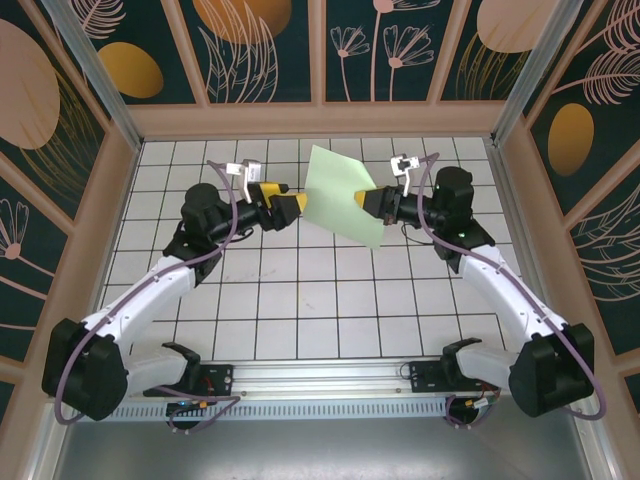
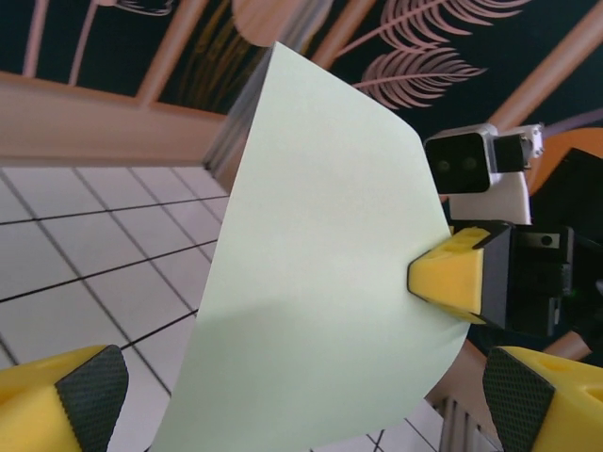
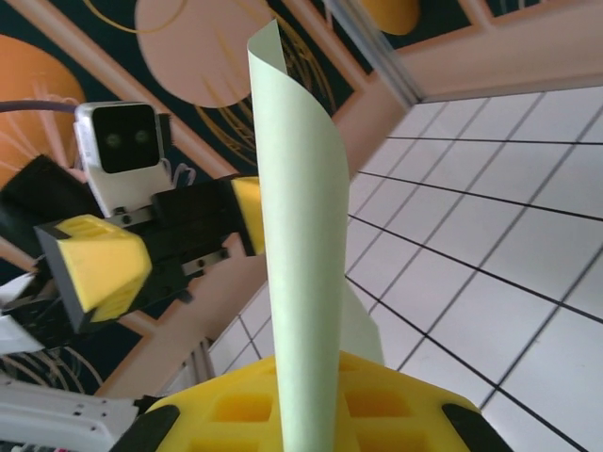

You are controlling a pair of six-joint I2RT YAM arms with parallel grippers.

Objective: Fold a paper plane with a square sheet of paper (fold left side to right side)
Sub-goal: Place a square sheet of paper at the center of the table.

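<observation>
Holds the sheet (image 1: 340, 195) clear of the table (image 1: 300, 300), over its far half, on edge and lightly curled. Pinches its right edge in the right fingers (image 1: 364, 201), closed tight on it. Brackets its left edge loosely with the left fingers (image 1: 292, 207), spread wide, one to each side in the left wrist view, gripping nothing; cannot tell whether touching.

— Where is the square sheet of paper (image 1: 343, 195) right now?
— I see it up off the desk (image 1: 300, 300), toward the far side. The right jaws grip its right edge; the left jaws stand just left of it.
</observation>
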